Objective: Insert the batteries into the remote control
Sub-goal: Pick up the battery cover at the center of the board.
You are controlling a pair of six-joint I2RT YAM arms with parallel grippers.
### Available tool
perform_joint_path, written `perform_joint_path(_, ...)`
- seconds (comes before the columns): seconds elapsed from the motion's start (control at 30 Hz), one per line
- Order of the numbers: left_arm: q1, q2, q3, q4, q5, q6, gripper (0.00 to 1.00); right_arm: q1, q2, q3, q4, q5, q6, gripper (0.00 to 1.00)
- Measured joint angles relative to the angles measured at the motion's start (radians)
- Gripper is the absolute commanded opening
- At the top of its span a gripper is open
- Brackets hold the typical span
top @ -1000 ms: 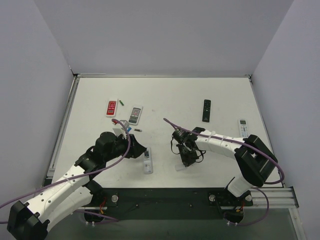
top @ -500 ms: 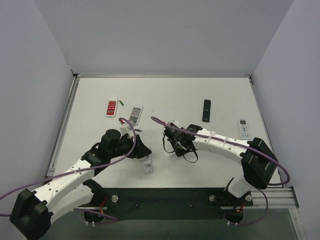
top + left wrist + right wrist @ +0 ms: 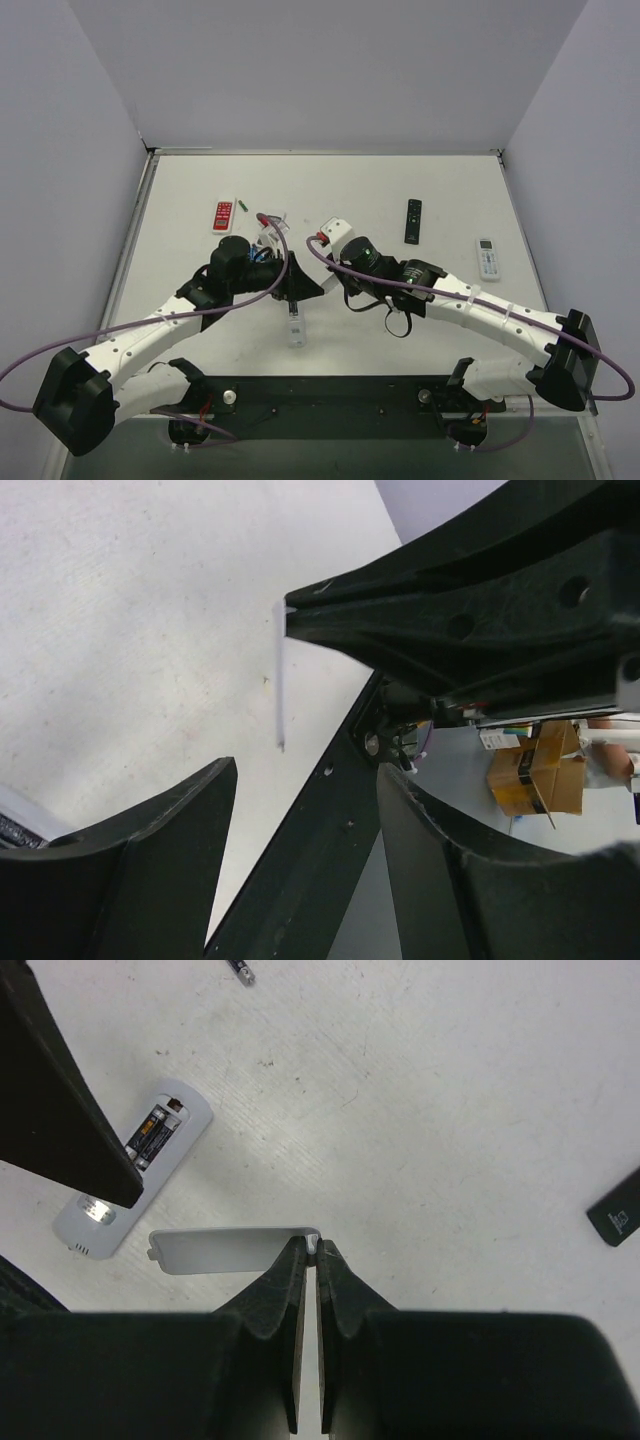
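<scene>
My right tool [image 3: 317, 1245] is pinched tight on one end of the thin white lid [image 3: 225, 1250]. I think I hold it by the end so the rest sticks out free and can slide back onto the remote [image 3: 100, 1222]. The remote lies on the surface [image 3: 400, 180] with its back up, on the side near the arms and just under both tools. Two batteries [image 3: 152, 1132] sit side by side in its hole, so I judge the loading is done and only the lid is left. One more battery [image 3: 240, 970] lies loose farther back.

My left tool [image 3: 305, 780] has its fingers apart and holds nothing. It hangs right beside the lid, maybe to help turn it or take it.

The left arm reaches in from the left to the middle. The right arm stretches long and low from the right side. The two tools almost meet over the remote.
</scene>
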Motion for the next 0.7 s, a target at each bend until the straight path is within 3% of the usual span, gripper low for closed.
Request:
perform_joint_path(0.3,-0.038,0.085,0.130,-0.042,0.002,0.034,0.50,0.021,-0.001,-0.007,0.066,-0.008,-0.104,0.00)
perform_joint_path(0.7,-0.139,0.121,0.237,-0.267,-0.230,0.174,0.46,0.021,-0.001,-0.006,0.069,-0.019,-0.120,0.00)
